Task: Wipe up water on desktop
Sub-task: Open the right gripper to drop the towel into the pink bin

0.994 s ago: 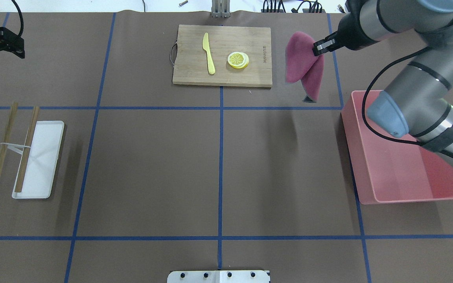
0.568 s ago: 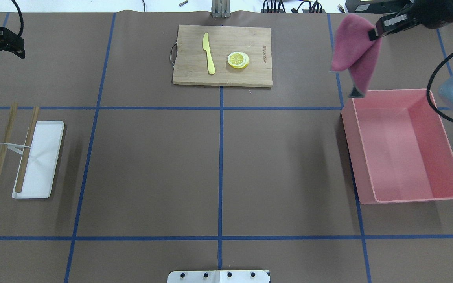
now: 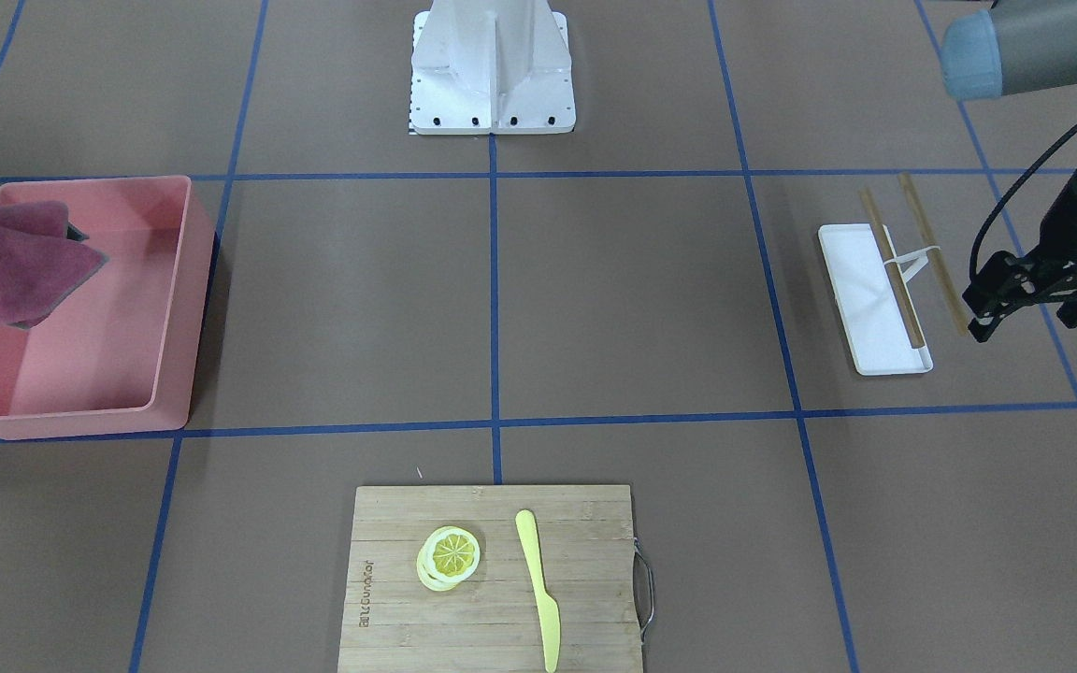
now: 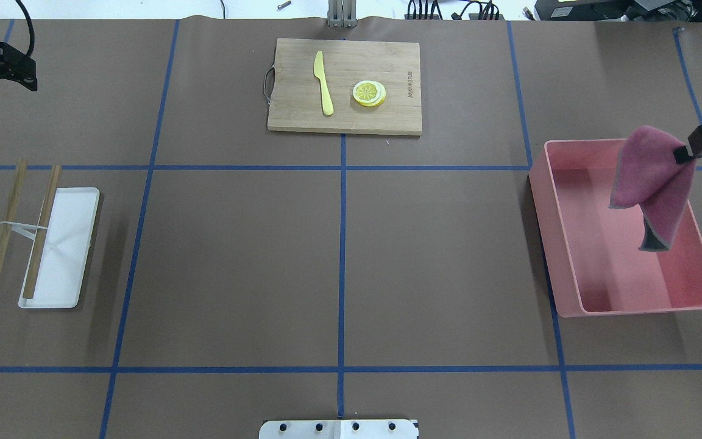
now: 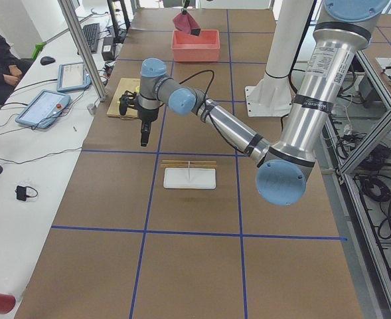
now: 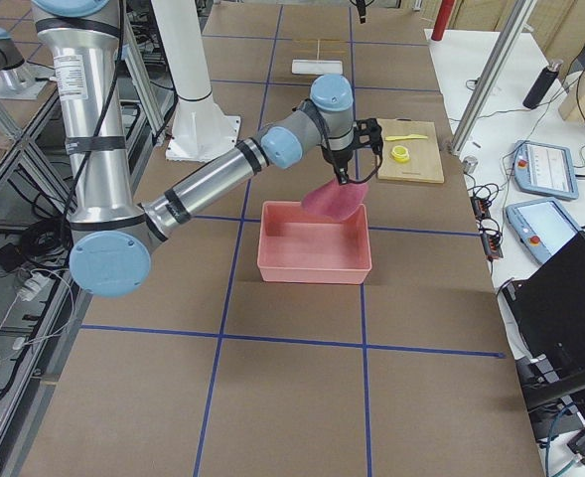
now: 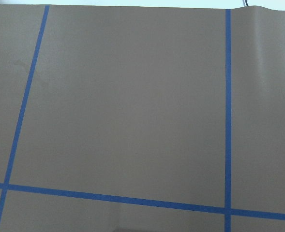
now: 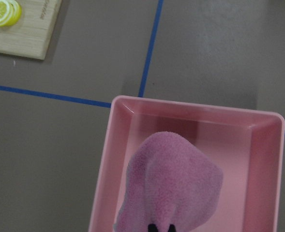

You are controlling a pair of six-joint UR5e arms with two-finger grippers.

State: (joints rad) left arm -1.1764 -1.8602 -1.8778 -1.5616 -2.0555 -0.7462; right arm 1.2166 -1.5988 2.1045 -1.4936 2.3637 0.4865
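The desktop [image 4: 235,256] is a brown top marked by blue tape lines; I make out no water on it. My right gripper [image 4: 689,152] is shut on a magenta cloth [image 4: 649,183]. The cloth hangs folded above the far right part of the pink bin [image 4: 555,244], not touching its floor. The front view shows the cloth [image 3: 20,271] over the bin [image 3: 174,308], and the right wrist view shows it [image 8: 171,183] above the bin's inside. My left gripper [image 4: 3,67] hovers at the far left, holds nothing and is open.
A bamboo cutting board [image 4: 387,67] with a yellow knife [image 4: 324,82] and a lemon slice [image 4: 368,93] lies far centre. A white tray [image 4: 64,244] with two wooden sticks [image 4: 3,225] lies left. The robot's base plate [image 4: 339,428] is at the near edge.
My right arm carried the cloth from beside the cutting board out to the right and back toward the robot, to above the pink bin. The left arm stayed still.
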